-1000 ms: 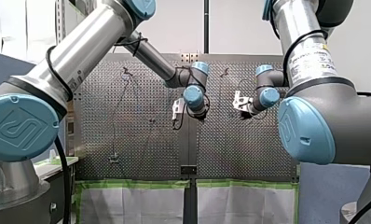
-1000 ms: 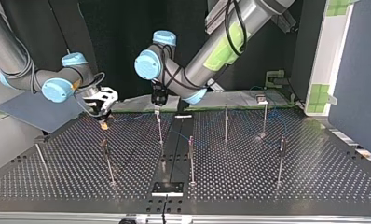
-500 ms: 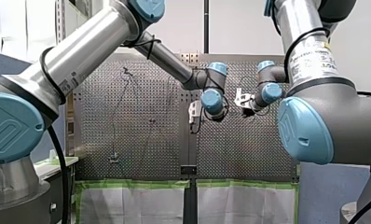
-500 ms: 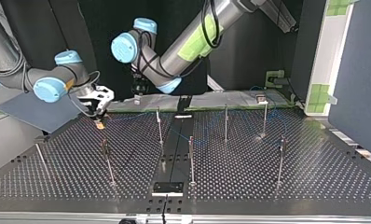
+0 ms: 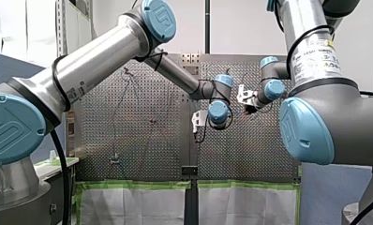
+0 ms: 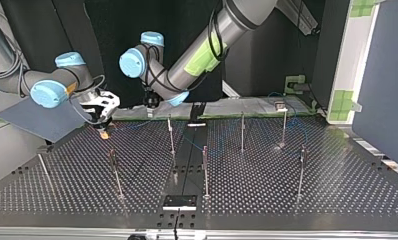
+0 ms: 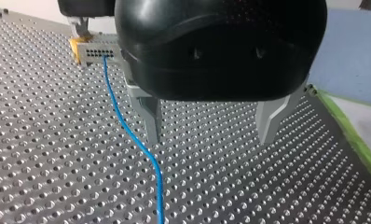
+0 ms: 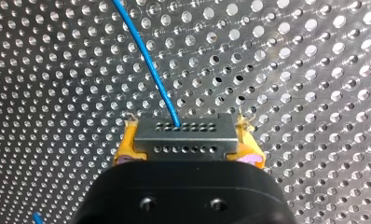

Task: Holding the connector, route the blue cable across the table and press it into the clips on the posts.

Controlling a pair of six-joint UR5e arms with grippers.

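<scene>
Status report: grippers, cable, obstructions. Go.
Right gripper shut on connector. Left gripper open, blue cable outside its fingers. Nearest post apart from both grippers.

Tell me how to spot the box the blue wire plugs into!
Find the table, then my right arm at the top view's left. Its yellow-padded jaws grip the connector: a small grey block with rows of tiny holes, where the blue cable ends.
</scene>
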